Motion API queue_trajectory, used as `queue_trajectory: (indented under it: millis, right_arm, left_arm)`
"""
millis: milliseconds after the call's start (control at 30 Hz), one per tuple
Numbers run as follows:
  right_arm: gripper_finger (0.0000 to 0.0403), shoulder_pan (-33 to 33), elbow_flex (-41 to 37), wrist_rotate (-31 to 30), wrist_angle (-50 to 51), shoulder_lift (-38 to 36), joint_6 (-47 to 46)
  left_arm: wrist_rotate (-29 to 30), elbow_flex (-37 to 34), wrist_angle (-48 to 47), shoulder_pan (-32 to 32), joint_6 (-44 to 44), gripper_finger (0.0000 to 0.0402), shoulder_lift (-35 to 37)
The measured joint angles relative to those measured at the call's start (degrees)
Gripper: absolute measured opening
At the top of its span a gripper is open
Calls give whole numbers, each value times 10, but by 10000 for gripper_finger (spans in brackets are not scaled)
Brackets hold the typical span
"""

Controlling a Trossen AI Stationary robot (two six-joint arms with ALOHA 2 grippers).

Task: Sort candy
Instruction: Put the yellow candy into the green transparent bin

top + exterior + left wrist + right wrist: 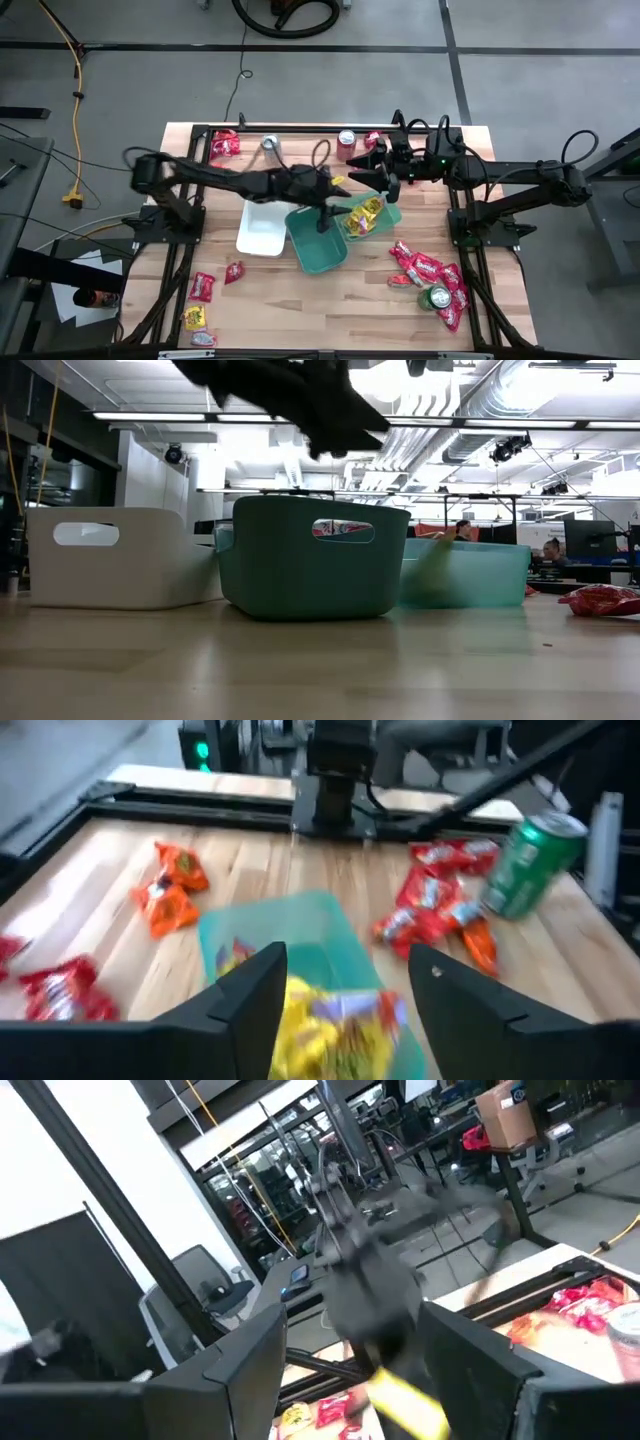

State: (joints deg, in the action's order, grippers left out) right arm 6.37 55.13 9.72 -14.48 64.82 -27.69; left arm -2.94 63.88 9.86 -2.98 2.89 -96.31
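My left gripper (336, 186) reaches from the table's left to above the light teal tray (388, 216). It is open (345, 985), and blurred yellow candy (335, 1030) shows below the gap, over the tray's inside. More yellow candy (362, 216) lies in that tray. My right gripper (366, 168) hovers open just beyond the tray's far side, facing the left gripper, with nothing between its fingers (350, 1370). A yellow piece (410, 1398) shows on the blurred left gripper. Loose red candy (428, 270) lies at the near right, and orange packets (168, 892) lie on the wood.
A dark teal tray (318, 240) and a white tray (262, 228) stand left of the light one. A green can (437, 297) lies among the near-right candy. A red can (347, 143), a silver can (270, 143) and red packets (225, 145) sit at the far edge. More packets (200, 300) lie near left.
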Motion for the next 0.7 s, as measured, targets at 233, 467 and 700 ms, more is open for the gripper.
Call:
queue_trajectory:
  millis: [233, 467, 700]
  right_arm:
    - [222, 0, 0, -2, 2, 0, 32]
    - [222, 0, 0, -3, 6, 0, 48]
    - [222, 0, 0, -3, 35, 0, 58]
  left_arm:
    - [-52, -39, -150, -1, 40, 203, 167]
    - [-53, -160, -187, 69, 170, 192, 309]
    - [-89, -173, -481, 229, 347, 186, 367]
